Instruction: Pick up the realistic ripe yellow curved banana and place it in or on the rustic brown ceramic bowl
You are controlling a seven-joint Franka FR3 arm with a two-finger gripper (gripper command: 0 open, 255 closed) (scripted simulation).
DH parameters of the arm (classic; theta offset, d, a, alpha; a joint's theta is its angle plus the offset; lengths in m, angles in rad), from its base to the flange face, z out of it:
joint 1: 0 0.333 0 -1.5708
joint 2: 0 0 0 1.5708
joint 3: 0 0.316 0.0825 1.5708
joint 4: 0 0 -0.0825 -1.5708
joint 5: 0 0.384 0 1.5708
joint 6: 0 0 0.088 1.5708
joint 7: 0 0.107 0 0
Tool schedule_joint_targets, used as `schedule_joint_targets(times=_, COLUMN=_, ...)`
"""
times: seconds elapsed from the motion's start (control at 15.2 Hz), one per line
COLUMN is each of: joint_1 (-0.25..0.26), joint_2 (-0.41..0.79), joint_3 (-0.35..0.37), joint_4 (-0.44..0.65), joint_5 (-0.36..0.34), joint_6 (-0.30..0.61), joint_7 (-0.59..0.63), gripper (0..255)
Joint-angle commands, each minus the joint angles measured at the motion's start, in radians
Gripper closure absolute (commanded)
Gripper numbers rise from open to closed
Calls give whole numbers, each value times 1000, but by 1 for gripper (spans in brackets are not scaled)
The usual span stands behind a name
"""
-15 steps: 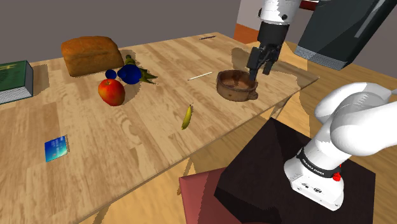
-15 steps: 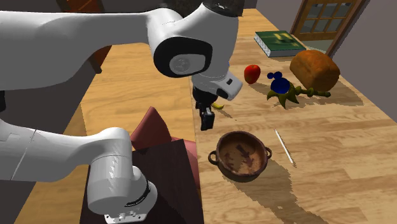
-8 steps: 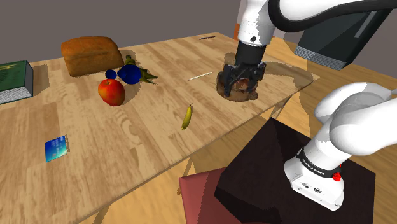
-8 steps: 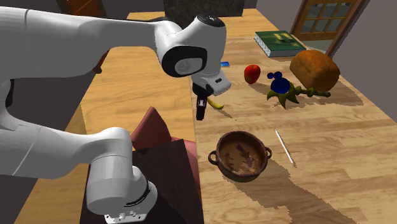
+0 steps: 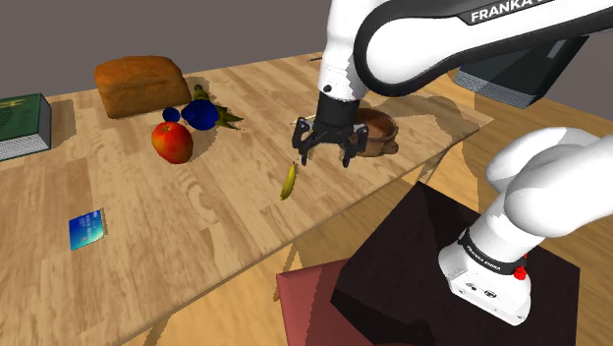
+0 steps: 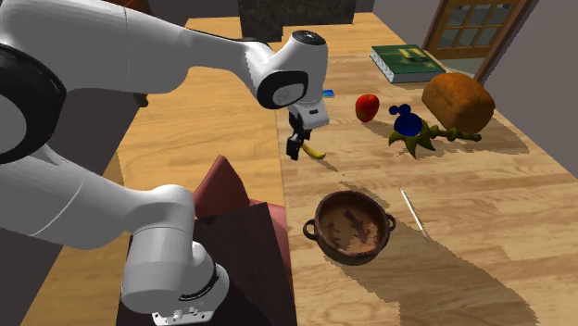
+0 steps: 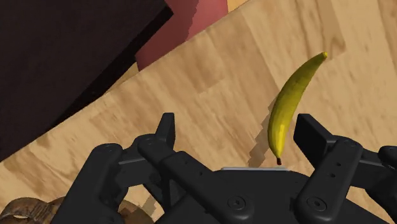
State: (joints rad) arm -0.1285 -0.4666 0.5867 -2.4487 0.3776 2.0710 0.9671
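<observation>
Shoulder view: all-black two-finger gripper (image 5: 323,157), jaws apart, over wooden table (image 5: 147,226), between curved yellow banana (image 5: 288,181) and brown two-handled bowl (image 5: 381,135). Second exterior view: banana unheld near table's stand-side edge. Wrist view: banana off-centre by one jaw; grasp not yet aligned, I'd judge.

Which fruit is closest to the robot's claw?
The yellow banana, lying right by the open gripper; the red apple and blue fruit sit farther away.
</observation>
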Motion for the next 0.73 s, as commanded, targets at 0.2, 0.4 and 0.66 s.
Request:
schedule_joint_targets(times=0.2, joint_1=-105, joint_2=210, joint_3=168, joint_4=97, joint_5=-90, joint_6=153, joint_7=334, gripper=0)
schedule_joint_targets(times=0.4, joint_1=-139, joint_2=292, joint_3=215, joint_4=127, joint_5=-155, joint_6=204, joint_7=448, gripper=0)
schedule_joint_targets(times=0.66, joint_1=-146, joint_2=340, joint_3=234, joint_4=105, joint_5=-190, joint_6=265, joint_7=474, gripper=0)
